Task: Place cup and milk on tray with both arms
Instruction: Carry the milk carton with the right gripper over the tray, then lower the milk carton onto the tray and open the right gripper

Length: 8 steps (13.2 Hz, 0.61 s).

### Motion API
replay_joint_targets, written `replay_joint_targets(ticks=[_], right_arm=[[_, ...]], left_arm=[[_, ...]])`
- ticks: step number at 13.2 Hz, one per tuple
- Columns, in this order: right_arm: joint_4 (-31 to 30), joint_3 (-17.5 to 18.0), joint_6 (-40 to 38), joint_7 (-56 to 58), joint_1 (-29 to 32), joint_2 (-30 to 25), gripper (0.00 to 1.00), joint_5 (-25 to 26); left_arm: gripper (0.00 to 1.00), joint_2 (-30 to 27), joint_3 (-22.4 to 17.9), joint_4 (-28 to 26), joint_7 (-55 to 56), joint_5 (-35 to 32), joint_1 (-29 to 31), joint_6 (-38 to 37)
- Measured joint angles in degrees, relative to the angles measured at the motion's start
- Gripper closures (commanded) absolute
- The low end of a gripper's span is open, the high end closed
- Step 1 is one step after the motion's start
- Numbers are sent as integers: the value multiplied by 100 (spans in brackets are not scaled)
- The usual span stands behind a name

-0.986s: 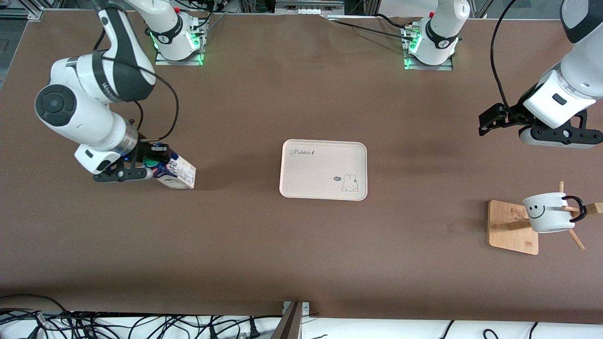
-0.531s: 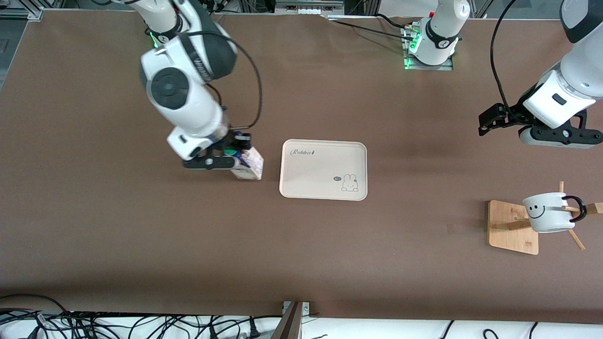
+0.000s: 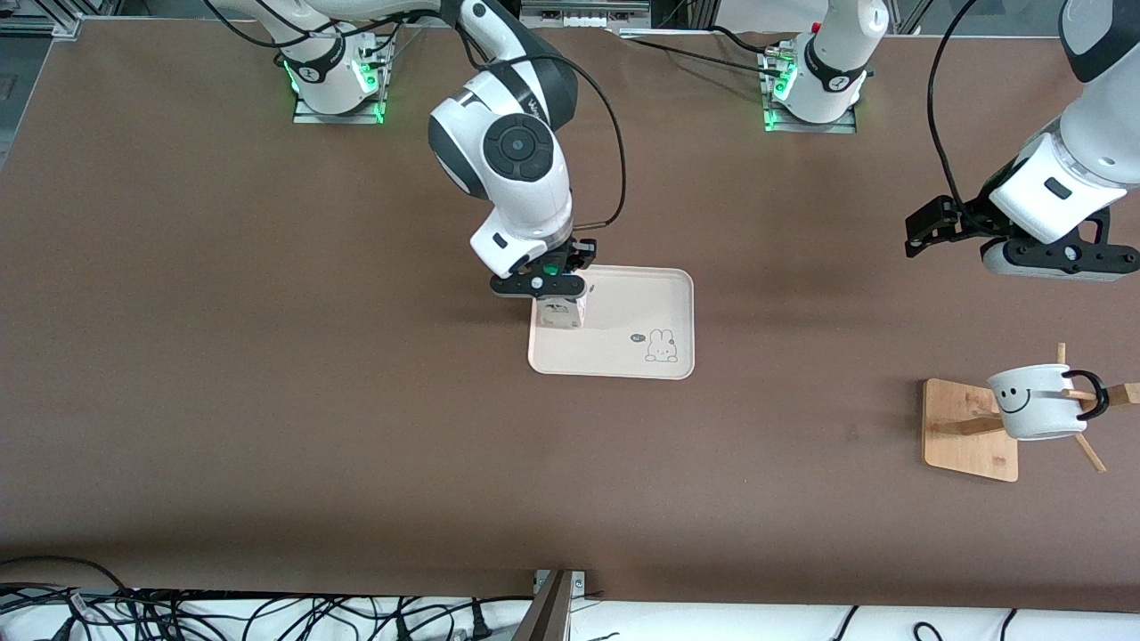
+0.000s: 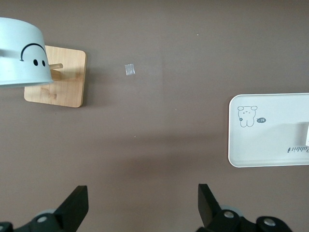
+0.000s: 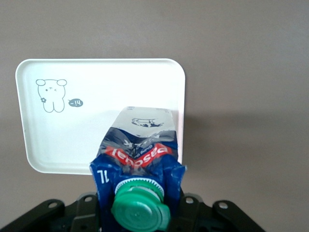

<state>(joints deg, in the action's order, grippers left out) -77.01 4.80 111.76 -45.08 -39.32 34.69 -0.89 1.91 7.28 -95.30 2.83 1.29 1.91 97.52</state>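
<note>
My right gripper (image 3: pixel 545 287) is shut on the milk carton (image 3: pixel 561 312), blue and white with a green cap (image 5: pixel 140 210), over the corner of the cream tray (image 3: pixel 623 356) toward the right arm's end. The tray also shows in the right wrist view (image 5: pixel 96 130) and the left wrist view (image 4: pixel 270 145). The white smiley cup (image 3: pixel 1038 402) hangs by its black handle on a peg of the wooden rack (image 3: pixel 966 445); it also shows in the left wrist view (image 4: pixel 19 53). My left gripper (image 3: pixel 926 233) is open and empty, above the table toward the left arm's end, apart from the cup.
The wooden rack's square base (image 4: pixel 55 77) sits near the left arm's end. A small scrap (image 4: pixel 129 70) lies on the brown table (image 3: pixel 267 427). Cables run along the table edge nearest the camera.
My right arm has carried the milk from the right arm's end of the table across to the tray's corner. The left arm has not moved.
</note>
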Motion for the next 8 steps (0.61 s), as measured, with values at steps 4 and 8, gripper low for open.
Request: replay_joint_targets(ticks=[4,8], right_arm=[[28,-29,16,0,-5,153,51,45],[35,-30,58,0,-46,296,51,126]], left_arm=[[0,1,-1,0,0,0,0,0],[0,2,-1,0,0,0,0,0]])
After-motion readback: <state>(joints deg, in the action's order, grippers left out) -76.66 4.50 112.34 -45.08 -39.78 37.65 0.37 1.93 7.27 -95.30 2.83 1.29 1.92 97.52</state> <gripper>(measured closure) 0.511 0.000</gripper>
